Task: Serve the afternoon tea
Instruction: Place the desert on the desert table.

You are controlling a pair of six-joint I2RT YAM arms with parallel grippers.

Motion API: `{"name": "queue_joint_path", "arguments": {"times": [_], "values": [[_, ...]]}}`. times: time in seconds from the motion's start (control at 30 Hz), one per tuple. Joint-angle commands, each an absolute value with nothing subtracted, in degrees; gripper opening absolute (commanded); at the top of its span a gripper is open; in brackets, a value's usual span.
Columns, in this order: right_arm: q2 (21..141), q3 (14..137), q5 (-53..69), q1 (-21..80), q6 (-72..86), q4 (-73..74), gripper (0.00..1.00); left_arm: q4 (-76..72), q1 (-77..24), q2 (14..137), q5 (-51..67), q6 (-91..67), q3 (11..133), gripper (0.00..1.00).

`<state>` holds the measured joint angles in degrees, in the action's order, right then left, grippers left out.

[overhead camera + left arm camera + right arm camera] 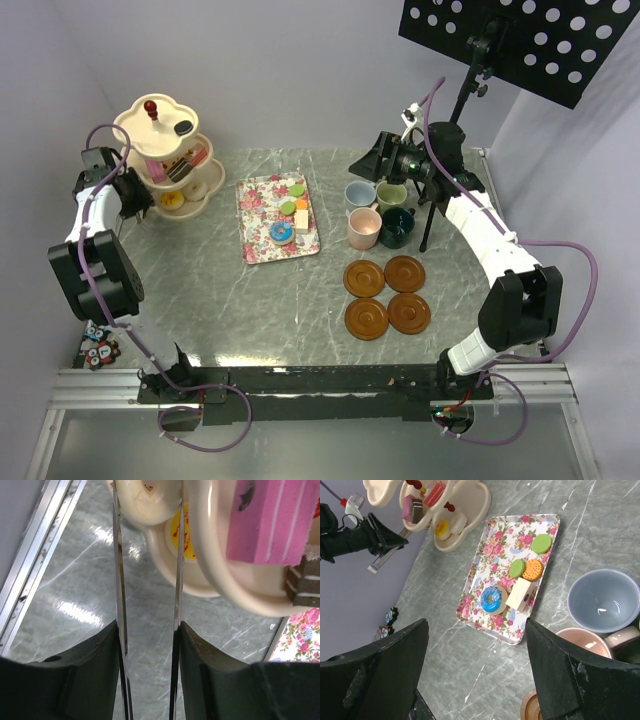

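- L arm (85, 212): white links, black boxy joints, purple cable (97, 131) running back from wrist.
- R arm (480, 225): same white/black, purple cable too.
- L gripper (149, 630), R gripper (476, 630): matte black fingers (560, 680); R's scuffed, pale specks.

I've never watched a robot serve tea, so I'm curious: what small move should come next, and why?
Probably open the left gripper, holding the metal tongs, a little at the stand to let the cream donut go: the blue donut lies on the floral tray unserved, and the tongs still hold the cream one.
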<state>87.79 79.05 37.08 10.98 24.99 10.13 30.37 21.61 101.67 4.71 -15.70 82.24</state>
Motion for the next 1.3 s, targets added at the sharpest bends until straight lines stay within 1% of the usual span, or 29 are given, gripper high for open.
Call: {"name": "queue_joint_path", "arguments": {"times": [0.0,0.13,0.33,0.67,1.07,1.13,1.2,1.27], "values": [[85.96,80.68,37.35,10.46,24.17,9.32,0.84,26.11,22.06,102.39,8.87,-14.24,85.17,0.45],[86.04,80.77,37.35,10.46,24.08,9.67,0.84,26.45,22.06,103.27,9.14,-13.71,85.25,0.48],[86.31,80.68,37.79,10.46,24.08,9.58,0.84,26.45,22.06,102.83,8.7,-13.36,84.02,0.57],[86.05,80.42,38.06,10.37,24.08,9.58,0.84,25.58,22.06,101.6,8.44,-13.71,82.44,0.62],[86.04,80.33,38.23,10.37,24.08,9.58,0.84,26.1,22.06,101.78,8.26,-13.36,83.06,0.65],[86.04,80.33,38.23,10.37,24.17,9.58,0.84,26.1,22.15,101.52,8.26,-13.45,82.79,0.64],[86.13,80.42,38.32,10.37,24.17,9.49,0.84,25.93,22.15,100.99,7.65,-13.62,82.36,0.6],[86.22,80.42,38.41,10.37,24.26,9.58,0.84,25.4,22.15,99.76,7.29,-13.54,81.65,0.59]]}}
